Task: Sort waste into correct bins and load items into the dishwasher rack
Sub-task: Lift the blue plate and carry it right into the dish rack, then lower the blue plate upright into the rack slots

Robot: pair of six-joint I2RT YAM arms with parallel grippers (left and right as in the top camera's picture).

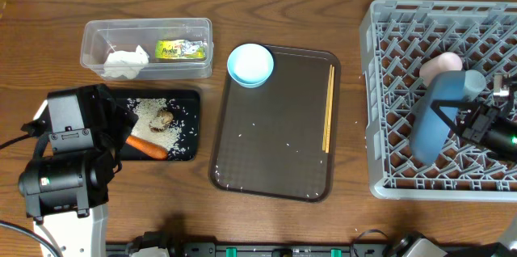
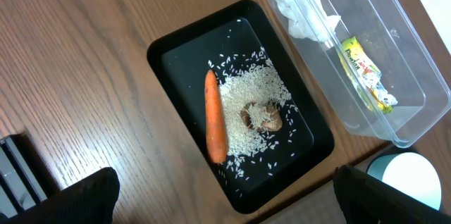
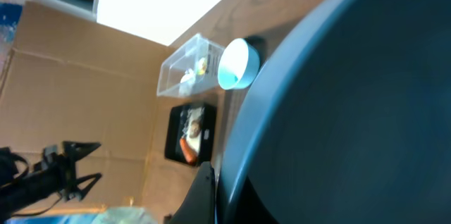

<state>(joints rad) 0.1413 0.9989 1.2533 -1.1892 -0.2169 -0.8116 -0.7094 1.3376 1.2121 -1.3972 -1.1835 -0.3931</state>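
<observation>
My left gripper hangs open above the near edge of the black tray, nothing between its fingers. In that tray lie an orange carrot, a brown food lump and loose rice. The clear tub holds a white tissue and a green-yellow wrapper. My right gripper is shut on the rim of the blue plate, which stands on edge in the grey rack. A whitish-pink cup and a pale-blue cup sit behind the plate.
A dark-brown serving tray lies mid-table with scattered rice grains. A small pale-blue bowl sits at its far left corner and wooden chopsticks lie along its right side. The left arm's base fills the near left corner.
</observation>
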